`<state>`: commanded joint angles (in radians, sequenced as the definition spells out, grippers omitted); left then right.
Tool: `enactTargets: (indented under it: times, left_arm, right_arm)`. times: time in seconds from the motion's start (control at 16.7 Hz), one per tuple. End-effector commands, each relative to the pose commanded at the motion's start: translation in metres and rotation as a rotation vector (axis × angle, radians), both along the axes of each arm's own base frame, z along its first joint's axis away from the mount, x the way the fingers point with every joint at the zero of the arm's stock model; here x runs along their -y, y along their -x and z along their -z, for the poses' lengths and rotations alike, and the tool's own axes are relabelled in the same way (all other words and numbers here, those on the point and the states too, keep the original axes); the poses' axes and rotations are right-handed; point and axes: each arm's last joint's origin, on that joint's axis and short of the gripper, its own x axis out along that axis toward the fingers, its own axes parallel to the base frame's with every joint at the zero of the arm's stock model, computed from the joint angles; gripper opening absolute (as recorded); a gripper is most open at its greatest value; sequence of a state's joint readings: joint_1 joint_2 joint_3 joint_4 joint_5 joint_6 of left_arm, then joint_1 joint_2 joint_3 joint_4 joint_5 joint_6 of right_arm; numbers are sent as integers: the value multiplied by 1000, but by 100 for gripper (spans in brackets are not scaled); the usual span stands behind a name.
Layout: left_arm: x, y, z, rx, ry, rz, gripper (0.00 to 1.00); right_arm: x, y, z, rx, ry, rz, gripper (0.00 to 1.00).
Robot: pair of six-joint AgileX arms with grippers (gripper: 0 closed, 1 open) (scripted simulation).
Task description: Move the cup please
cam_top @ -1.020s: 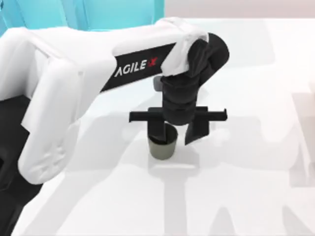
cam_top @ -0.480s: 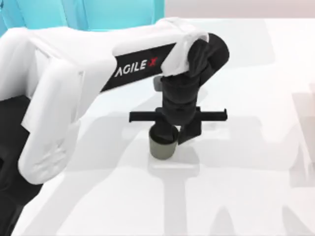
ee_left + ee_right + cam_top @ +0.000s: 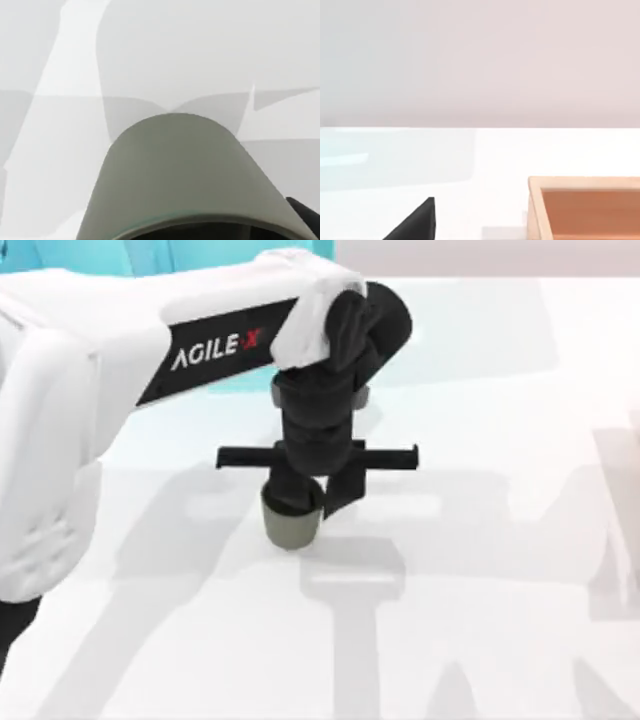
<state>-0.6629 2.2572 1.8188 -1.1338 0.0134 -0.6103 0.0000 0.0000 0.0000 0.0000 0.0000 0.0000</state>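
White table (image 3: 500, 640), turquoise box (image 3: 90, 254), pale wall (image 3: 520, 60)

Since a second ago the left gripper (image 3: 306, 502) has closed its spread fingers onto the cup's (image 3: 291, 525) rim. Arm and cup together have shifted toward the table's left and far side.

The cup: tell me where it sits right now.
In the top view the cup sits left of the table's centre, gripped by the left claw, one finger inside its rim.
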Motion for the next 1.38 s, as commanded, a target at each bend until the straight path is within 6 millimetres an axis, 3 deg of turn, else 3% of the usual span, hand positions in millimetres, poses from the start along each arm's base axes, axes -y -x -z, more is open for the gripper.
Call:
enactTargets:
  times: [0.12, 0.3, 0.48, 0.6, 0.72, 1.08, 1.38]
  left_arm:
    - [-43, -12, -12, 1, 7, 4, 0]
    - [-134, -31, -28, 6, 17, -42, 0]
    - [-213, -22, -43, 14, 26, -49, 0]
    - [-244, -6, -50, 15, 32, -38, 0]
    - [-258, 4, -53, 15, 38, -27, 0]
    - [-259, 5, -52, 12, 36, -19, 0]
    - [-265, 2, -14, 27, 40, -27, 0]
  right_arm:
    - [0, 0, 0, 0, 0, 0, 100]
    - [0, 0, 0, 0, 0, 0, 100]
    - [0, 0, 0, 0, 0, 0, 100]
    - [0, 0, 0, 0, 0, 0, 100]
    - [0, 0, 0, 0, 0, 0, 100]
    - [0, 0, 0, 0, 0, 0, 100]
    - [0, 0, 0, 0, 0, 0, 100]
